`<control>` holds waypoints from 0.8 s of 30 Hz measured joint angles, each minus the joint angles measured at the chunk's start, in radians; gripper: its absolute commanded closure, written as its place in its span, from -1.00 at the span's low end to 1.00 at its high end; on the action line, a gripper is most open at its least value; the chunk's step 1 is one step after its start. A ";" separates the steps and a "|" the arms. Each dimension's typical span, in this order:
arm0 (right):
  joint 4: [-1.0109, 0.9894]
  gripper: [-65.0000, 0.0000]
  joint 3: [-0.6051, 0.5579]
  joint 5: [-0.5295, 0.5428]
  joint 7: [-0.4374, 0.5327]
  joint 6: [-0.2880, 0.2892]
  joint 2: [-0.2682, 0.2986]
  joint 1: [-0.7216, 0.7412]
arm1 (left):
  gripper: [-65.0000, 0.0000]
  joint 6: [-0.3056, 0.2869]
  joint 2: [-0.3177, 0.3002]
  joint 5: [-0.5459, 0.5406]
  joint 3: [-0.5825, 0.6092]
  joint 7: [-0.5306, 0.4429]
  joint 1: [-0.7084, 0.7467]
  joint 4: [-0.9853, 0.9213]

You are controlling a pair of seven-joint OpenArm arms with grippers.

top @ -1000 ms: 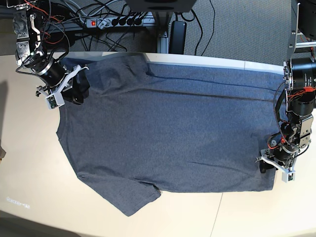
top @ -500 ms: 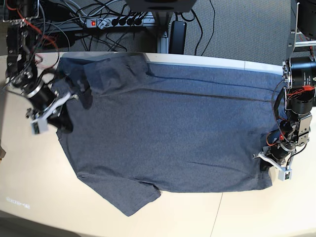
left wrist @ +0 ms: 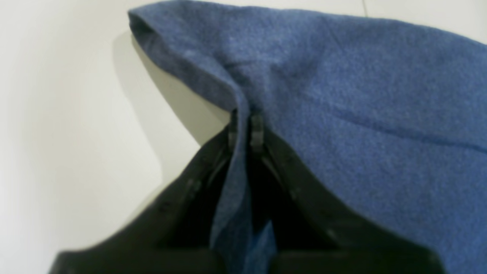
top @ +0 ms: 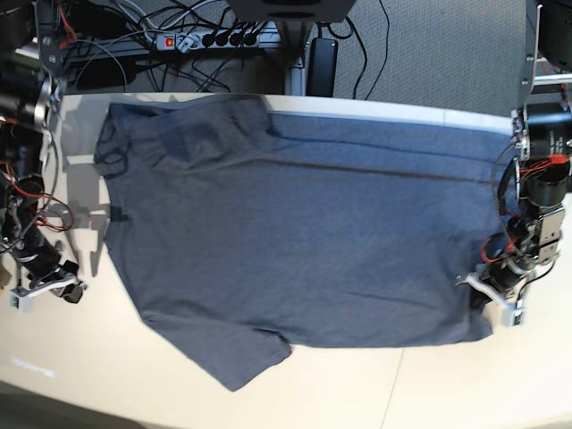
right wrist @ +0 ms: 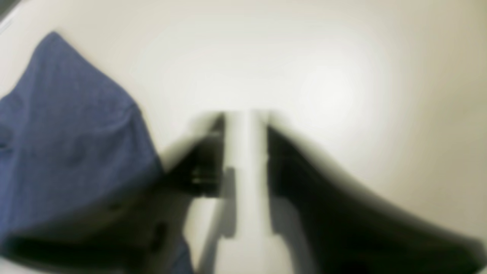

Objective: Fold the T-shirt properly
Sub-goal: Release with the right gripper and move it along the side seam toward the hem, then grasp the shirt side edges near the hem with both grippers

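Note:
The slate-blue T-shirt (top: 304, 232) lies spread flat on the pale table, neck toward the base view's left, plain side up; no lettering shows. My left gripper (top: 483, 299) is at the shirt's near right hem corner. In the left wrist view it (left wrist: 243, 131) is shut on a pinched fold of the blue fabric (left wrist: 361, 114), lifted slightly off the table. My right gripper (top: 54, 284) is off the shirt, over bare table at the left. In the blurred right wrist view it (right wrist: 245, 144) is open and empty, with the shirt's edge (right wrist: 68, 133) to its left.
The table (top: 447, 384) ends just behind the shirt's far edge. Beyond it are a power strip (top: 210, 38), cables and grey floor. One sleeve (top: 241, 362) points toward the table's front. The arm bases stand at the table's left and right sides.
My right gripper has left the shirt's far left sleeve and moved toward the front left, off the cloth. The left gripper has shut on the hem corner.

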 measured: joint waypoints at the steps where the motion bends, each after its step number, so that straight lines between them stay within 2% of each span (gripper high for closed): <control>1: -0.053 -0.38 0.000 0.005 0.002 0.000 -0.001 0.029 | 1.00 0.000 0.000 0.000 0.000 0.000 0.000 0.000; 5: -0.151 -0.37 0.000 0.004 0.012 0.000 -0.018 0.073 | 1.00 0.000 0.000 0.001 0.000 -0.001 0.000 0.000; 15: -0.148 -0.37 0.000 -0.014 0.025 0.000 -0.146 0.095 | 1.00 0.000 0.000 0.001 0.000 -0.002 0.000 0.000; 24: -0.145 -0.37 -0.009 -0.050 0.042 0.000 -0.209 0.098 | 1.00 0.000 0.000 0.001 0.000 -0.002 0.000 0.000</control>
